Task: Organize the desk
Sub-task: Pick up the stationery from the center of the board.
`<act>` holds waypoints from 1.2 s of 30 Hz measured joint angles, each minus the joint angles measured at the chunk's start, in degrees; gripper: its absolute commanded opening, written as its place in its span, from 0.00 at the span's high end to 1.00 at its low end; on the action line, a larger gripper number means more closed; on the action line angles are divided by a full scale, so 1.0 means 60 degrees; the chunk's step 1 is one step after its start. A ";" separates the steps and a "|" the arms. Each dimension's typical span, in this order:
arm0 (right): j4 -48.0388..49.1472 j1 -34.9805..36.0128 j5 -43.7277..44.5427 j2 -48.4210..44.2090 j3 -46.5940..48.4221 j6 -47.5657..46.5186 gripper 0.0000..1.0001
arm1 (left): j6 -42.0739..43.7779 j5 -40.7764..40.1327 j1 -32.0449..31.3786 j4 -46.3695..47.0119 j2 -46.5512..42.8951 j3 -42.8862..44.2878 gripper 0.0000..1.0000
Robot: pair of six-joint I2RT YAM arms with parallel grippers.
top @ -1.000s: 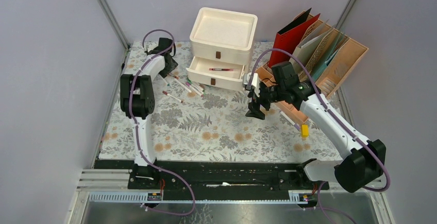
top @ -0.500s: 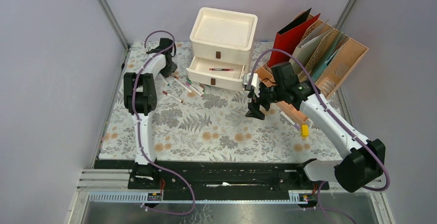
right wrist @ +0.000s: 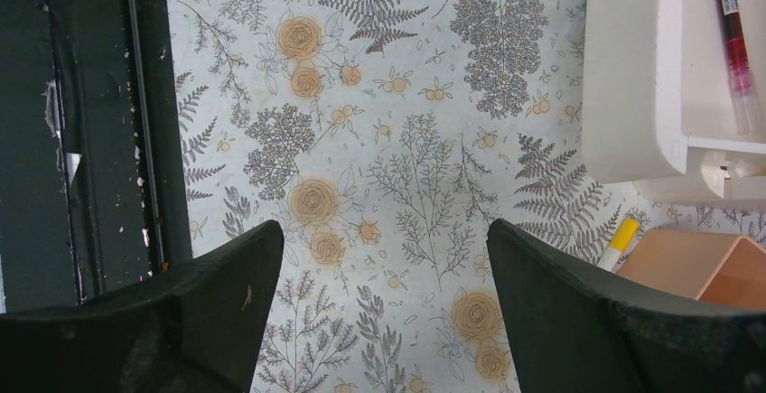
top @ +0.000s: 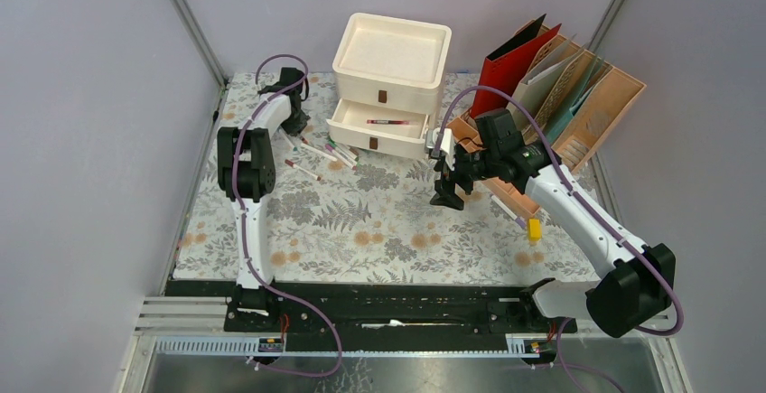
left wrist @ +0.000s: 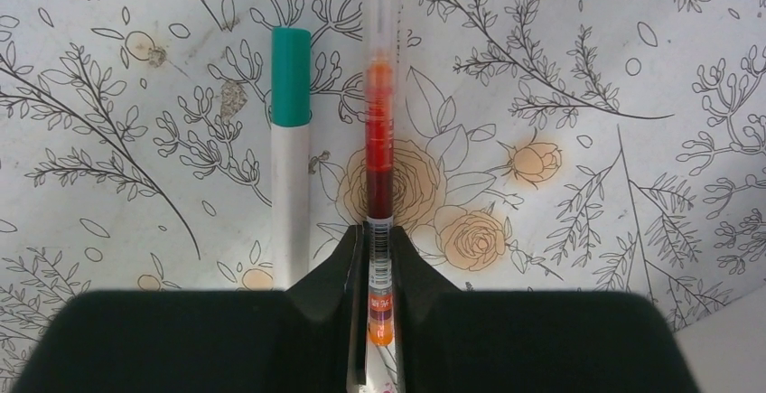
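Left of the drawer unit (top: 390,54), the left gripper (left wrist: 378,262) clamps a red pen (left wrist: 379,163) just above the desk (top: 361,230). Right of that unit, the right gripper (right wrist: 384,239) hangs spread wide over the desk.

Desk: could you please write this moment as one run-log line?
left end effector: closed on red pen | right end effector: open, empty, above desk | teal-capped marker: beside pen

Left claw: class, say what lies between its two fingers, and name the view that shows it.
A red pen lies between the left claw's fingers, pinched by them. The left wrist view shows it.
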 measured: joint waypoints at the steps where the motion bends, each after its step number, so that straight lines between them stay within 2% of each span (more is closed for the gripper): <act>1: 0.0000 0.0000 0.0000 0.0000 0.0000 0.0000 0.10 | 0.0036 -0.0007 -0.0004 0.0000 0.0000 0.0000 0.94; 6: 0.0007 0.0000 0.0000 -0.0007 -0.0004 -0.0004 0.10 | 0.0291 -0.0036 -0.0018 0.0382 -0.0277 -0.0503 0.99; 14: 0.0029 0.0000 0.0000 -0.0011 -0.0004 0.0000 0.10 | 0.0871 0.0273 -0.0018 0.1869 -0.2371 -0.3413 1.00; 18: 0.0029 0.0000 0.0000 -0.0026 -0.0004 -0.0004 0.10 | 0.1202 0.0572 -0.0018 0.3228 -0.3843 -0.4870 1.00; 25: 0.0033 0.0000 -0.0004 -0.0026 -0.0007 -0.0004 0.10 | 0.1956 0.1967 -0.0015 0.6521 -0.6994 -0.8309 1.00; 31: 0.0036 0.0000 -0.0015 -0.0026 -0.0044 -0.0004 0.10 | 0.2364 0.4211 -0.0018 0.9985 -0.9719 -1.1657 1.00; 36: 0.0036 0.0000 -0.0036 -0.0026 -0.0073 -0.0004 0.10 | 0.2535 0.5854 -0.0044 1.2535 -1.0856 -1.3424 1.00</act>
